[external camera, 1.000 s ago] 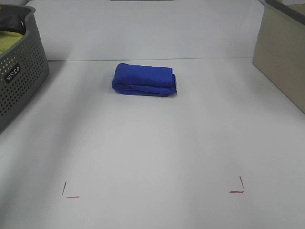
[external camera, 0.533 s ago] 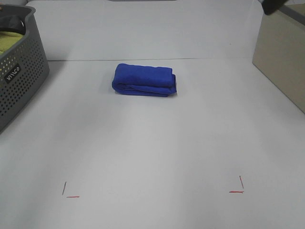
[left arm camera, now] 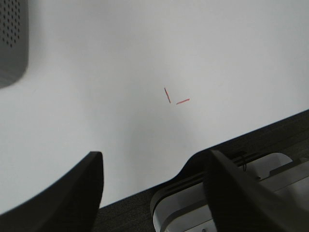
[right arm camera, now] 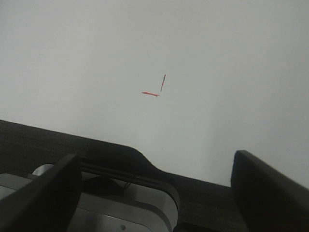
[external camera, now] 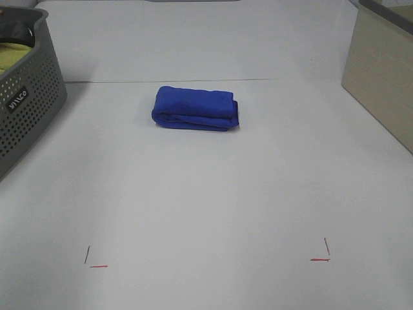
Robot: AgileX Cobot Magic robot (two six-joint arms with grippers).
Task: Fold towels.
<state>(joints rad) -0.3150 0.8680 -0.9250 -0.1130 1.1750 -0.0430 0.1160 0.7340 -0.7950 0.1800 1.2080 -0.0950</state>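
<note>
A blue towel (external camera: 196, 108) lies folded into a thick rectangle on the white table (external camera: 206, 194), at the back middle in the exterior high view. Neither arm shows in that view. In the left wrist view my left gripper (left arm camera: 152, 193) is open and empty, its dark fingers (left arm camera: 67, 193) spread wide over the table's front edge near a red corner mark (left arm camera: 175, 96). In the right wrist view my right gripper (right arm camera: 157, 193) is open and empty, its fingers (right arm camera: 270, 188) wide apart above the front edge near another red corner mark (right arm camera: 155, 89). The towel is not in either wrist view.
A grey perforated basket (external camera: 26, 97) holding a yellow-green cloth (external camera: 13, 55) stands at the left edge; its corner shows in the left wrist view (left arm camera: 12, 43). A beige box (external camera: 381, 71) stands at the right edge. Red corner marks (external camera: 93, 259) (external camera: 322, 252) sit near the front.
A dark shape that showed at the top right corner half a second ago is gone. The towel has not moved.
</note>
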